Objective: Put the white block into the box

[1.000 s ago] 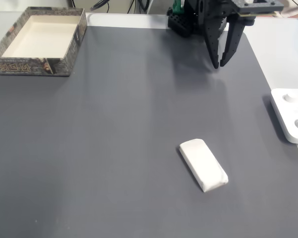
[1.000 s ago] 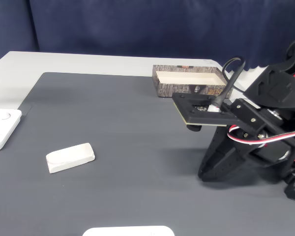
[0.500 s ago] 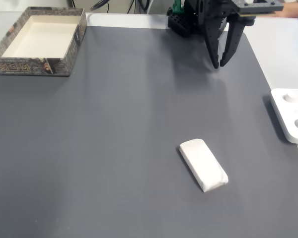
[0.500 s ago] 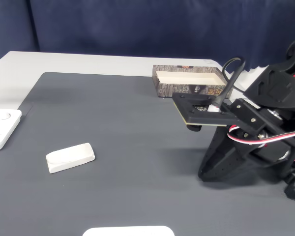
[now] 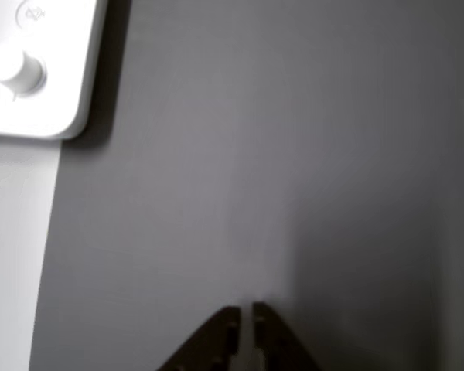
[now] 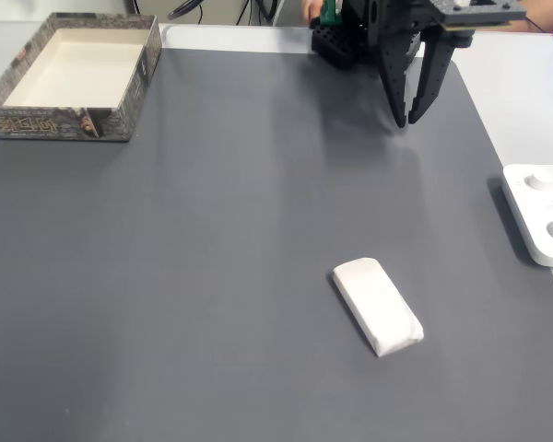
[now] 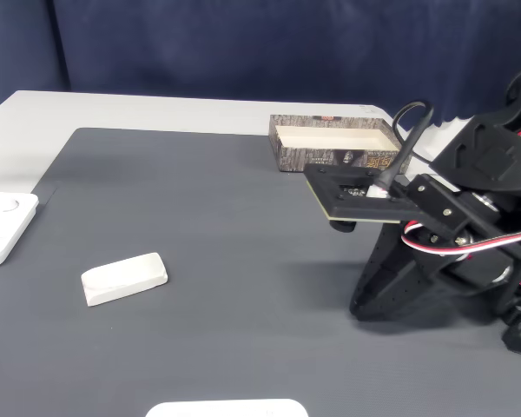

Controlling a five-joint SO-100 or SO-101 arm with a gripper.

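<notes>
The white block (image 6: 378, 306) lies flat on the dark grey mat, lower right of centre in a fixed view and at the left (image 7: 124, 278) in the other one. The box (image 6: 74, 124) stands open and empty at the mat's far left corner; from the side, the box (image 7: 334, 159) is at the back. My gripper (image 6: 407, 121) hangs fingers-down near the arm's base, far from both block and box, shut with nothing between the fingers. The other view has the gripper (image 5: 246, 313) at the bottom edge, its tips almost touching over bare mat. From the side the gripper (image 7: 358, 308) points down at the mat.
A white device (image 6: 539, 226) with round knobs sits off the mat's right edge, also visible at the left (image 7: 0, 228). A white rounded device with a knob (image 5: 39, 69) lies at the upper left of the other view. Another white object (image 7: 226, 408) touches the bottom edge.
The arm and the block have not moved. Something small has come into view at the top edge behind the arm's base.
</notes>
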